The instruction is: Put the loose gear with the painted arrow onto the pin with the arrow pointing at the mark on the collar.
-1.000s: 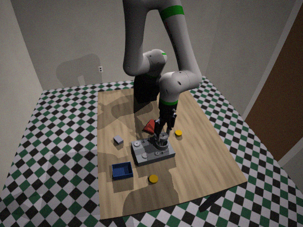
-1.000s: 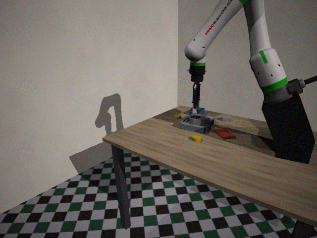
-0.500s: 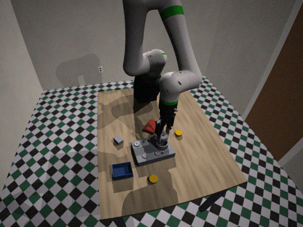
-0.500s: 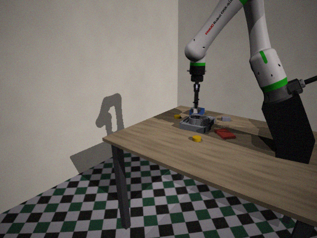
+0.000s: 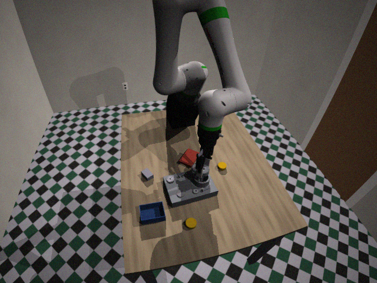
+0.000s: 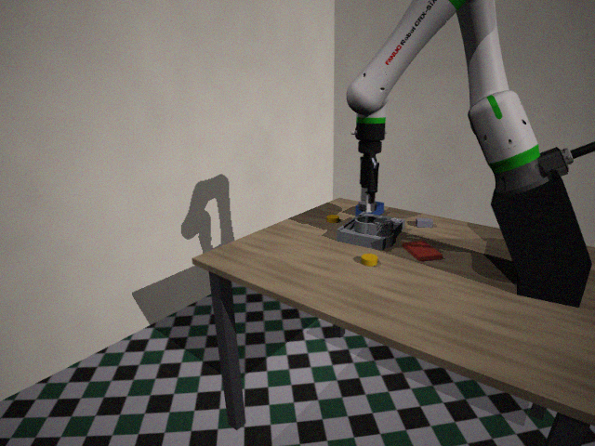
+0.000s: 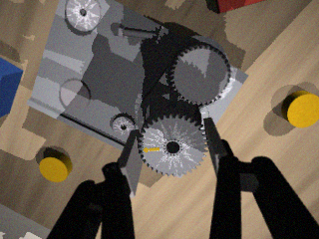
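Claw (image 7: 171,149) pinches the arrow gear (image 7: 172,145) by its rim, hanging above the timing case (image 7: 60,82) edge, just beside the large fixed gear (image 7: 200,73). Pin and collar mark not discernible. Judgement: centre bore over pin, rotate arrow (image 7: 152,148) to mark, descend gently; case can slide on tabletop (image 7: 269,164).

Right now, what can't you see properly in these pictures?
- The pin: in the wrist view the held gear and dark shadow cover that part of the timing case.
- The collar mark: too small in all views.
- The end effector tips: top view, blurred against the case.
- The blue box: exterior view, partly behind the end effector.
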Tool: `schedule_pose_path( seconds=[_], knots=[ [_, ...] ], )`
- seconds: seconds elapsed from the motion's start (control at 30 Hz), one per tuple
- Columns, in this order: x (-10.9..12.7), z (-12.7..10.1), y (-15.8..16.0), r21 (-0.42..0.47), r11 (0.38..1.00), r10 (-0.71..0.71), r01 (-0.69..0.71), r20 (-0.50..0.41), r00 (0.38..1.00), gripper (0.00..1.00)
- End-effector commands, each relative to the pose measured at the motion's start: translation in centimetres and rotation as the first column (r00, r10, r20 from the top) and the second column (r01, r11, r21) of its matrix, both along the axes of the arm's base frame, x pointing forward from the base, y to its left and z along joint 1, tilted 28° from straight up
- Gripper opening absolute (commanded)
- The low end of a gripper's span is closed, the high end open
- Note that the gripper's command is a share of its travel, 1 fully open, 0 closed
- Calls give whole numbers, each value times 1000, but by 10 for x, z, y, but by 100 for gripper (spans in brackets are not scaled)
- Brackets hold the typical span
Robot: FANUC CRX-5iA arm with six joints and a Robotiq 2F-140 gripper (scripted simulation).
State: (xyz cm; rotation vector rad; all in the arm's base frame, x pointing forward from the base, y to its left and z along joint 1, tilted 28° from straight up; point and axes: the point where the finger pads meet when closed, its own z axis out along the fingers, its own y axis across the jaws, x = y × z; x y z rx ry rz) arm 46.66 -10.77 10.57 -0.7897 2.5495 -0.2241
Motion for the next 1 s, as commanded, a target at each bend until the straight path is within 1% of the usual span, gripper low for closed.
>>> schedule_pose_path(
  seconds=[0.0,0.17,0.3,0.37,0.4,0.5,0.63,0.87,0.93,0.97],
  knots=[
    [0,0,0,-64,991,119,-119,-6,993,0],
    [0,0,0,-138,956,259,-259,-24,966,0],
    [0,0,0,-198,906,372,-374,-47,927,0],
    [0,0,0,-198,906,372,-374,-47,927,0],
    [0,0,0,-213,890,400,-402,-54,915,0],
    [0,0,0,-256,836,482,-485,-78,873,0],
    [0,0,0,-310,747,584,-588,-118,803,0],
    [0,0,0,-386,552,731,-739,-202,652,0],
    [0,0,0,-386,552,731,-739,-202,652,0],
    [0,0,0,-395,521,748,-757,-216,628,0]
  ],
)
